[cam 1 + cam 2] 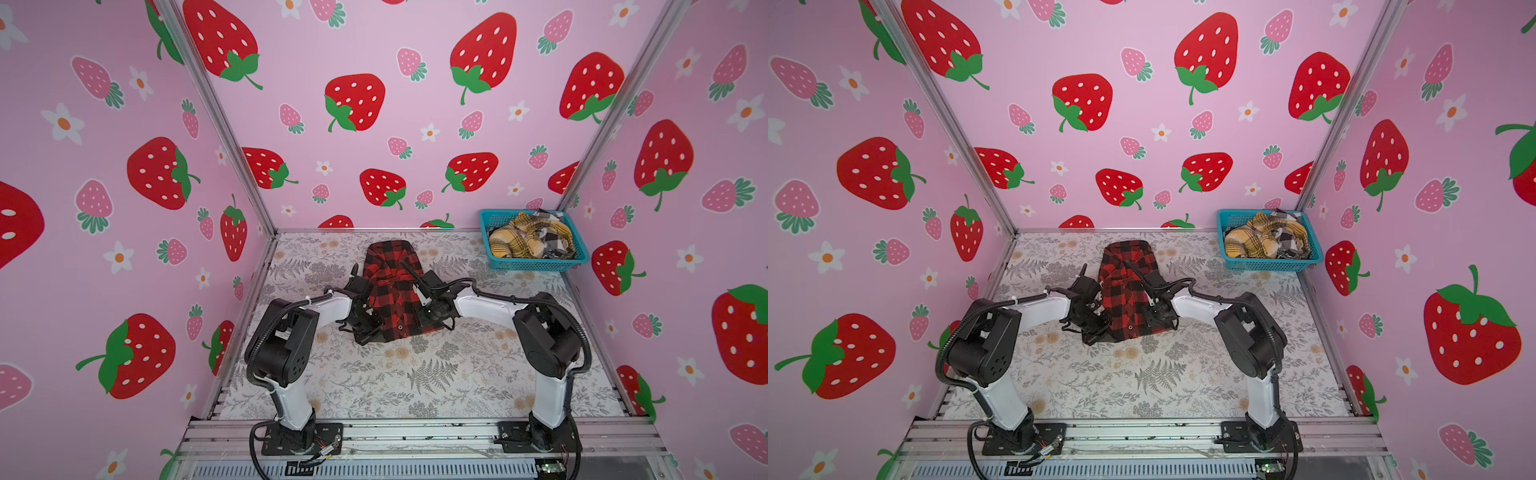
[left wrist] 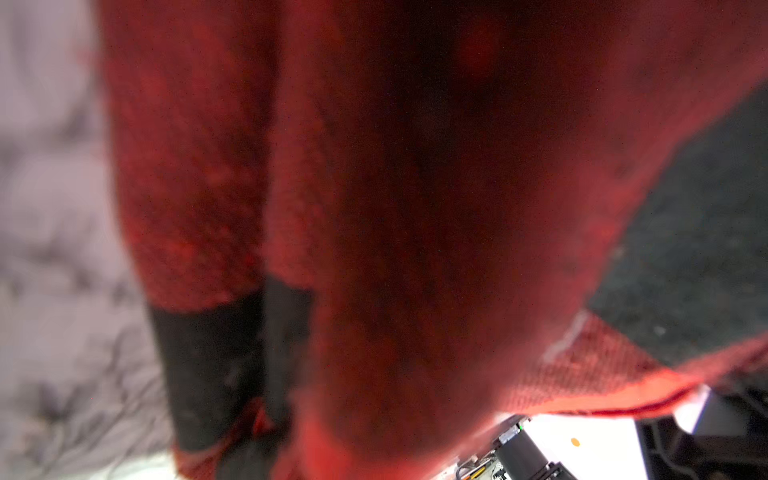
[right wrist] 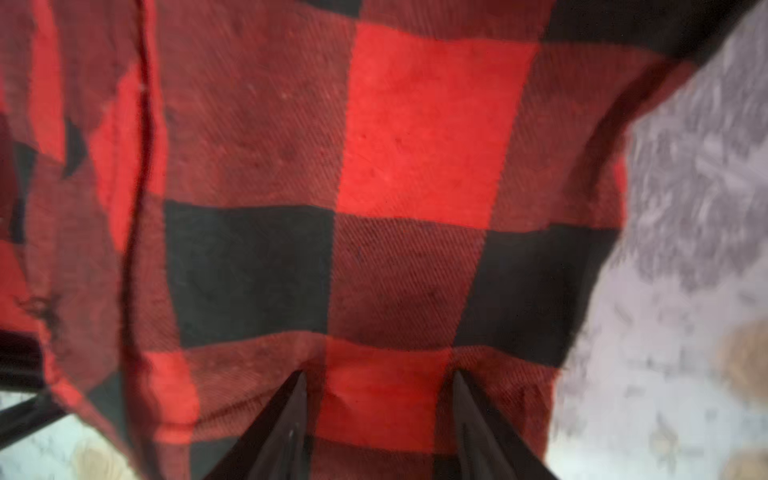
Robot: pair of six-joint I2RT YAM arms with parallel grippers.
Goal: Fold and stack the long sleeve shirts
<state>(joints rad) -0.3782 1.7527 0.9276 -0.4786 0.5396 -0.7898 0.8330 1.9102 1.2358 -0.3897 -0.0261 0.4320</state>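
A red-and-black checked long sleeve shirt point(image 1: 390, 286) point(image 1: 1127, 286) lies lengthwise in the middle of the table, partly folded in on itself. My left gripper point(image 1: 368, 328) point(image 1: 1096, 332) is at its near left corner and is shut on the hem. In the left wrist view the lifted shirt point(image 2: 374, 208) drapes close over the camera and hides the jaws. At the near right corner my right gripper point(image 1: 426, 322) point(image 1: 1152, 322) point(image 3: 379, 374) is open, its two fingertips point(image 3: 301, 376) set apart and pressing down on the shirt point(image 3: 415, 124).
A blue basket point(image 1: 534, 264) point(image 1: 1266, 264) at the back right corner holds crumpled yellow plaid and black-and-white plaid garments point(image 1: 519, 241). Strawberry-patterned walls close in three sides. The floral tablecloth point(image 1: 415, 374) runs to an aluminium rail at the front where both arm bases stand.
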